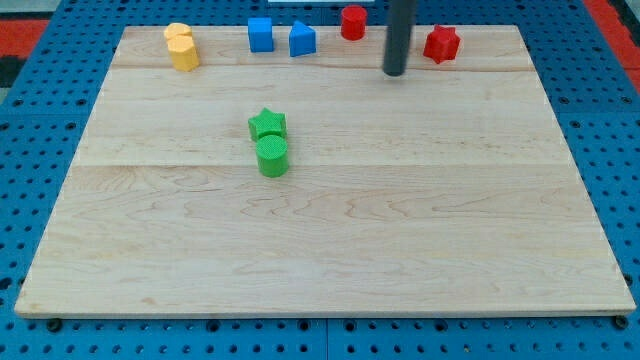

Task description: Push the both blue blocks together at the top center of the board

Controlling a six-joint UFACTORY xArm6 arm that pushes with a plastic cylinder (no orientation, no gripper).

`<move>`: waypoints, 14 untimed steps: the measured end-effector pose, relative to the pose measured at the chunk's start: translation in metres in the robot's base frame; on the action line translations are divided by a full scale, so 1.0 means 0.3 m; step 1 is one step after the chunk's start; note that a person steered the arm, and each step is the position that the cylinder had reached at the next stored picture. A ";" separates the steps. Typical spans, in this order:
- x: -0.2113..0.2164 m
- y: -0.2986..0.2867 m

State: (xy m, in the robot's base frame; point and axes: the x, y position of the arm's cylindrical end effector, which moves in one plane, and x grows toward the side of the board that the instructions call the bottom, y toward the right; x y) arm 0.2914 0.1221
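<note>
Two blue blocks sit near the view's top edge, a little left of centre: a blue cube (pixel 260 34) and, just to its right, a blue block with a peaked top (pixel 302 39). A narrow gap separates them. My tip (pixel 394 71) is at the view's top, right of centre, well to the right of the blue blocks. It stands between a red cylinder (pixel 353 22) up-left and a red star (pixel 441 44) to its right, touching neither.
Two yellow blocks (pixel 182 47) sit together at the view's top left. A green star (pixel 267 124) and a green cylinder (pixel 272 156) touch each other left of the board's middle. The wooden board (pixel 330 240) lies on a blue pegboard.
</note>
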 end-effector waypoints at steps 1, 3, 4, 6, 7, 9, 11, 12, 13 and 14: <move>-0.025 0.167; -0.185 0.188; -0.177 0.235; 0.063 -0.054; 0.020 -0.381; -0.111 -0.480; -0.214 -0.516; -0.216 -0.500; -0.221 -0.499; -0.240 -0.510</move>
State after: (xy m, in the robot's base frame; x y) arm 0.2193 -0.0308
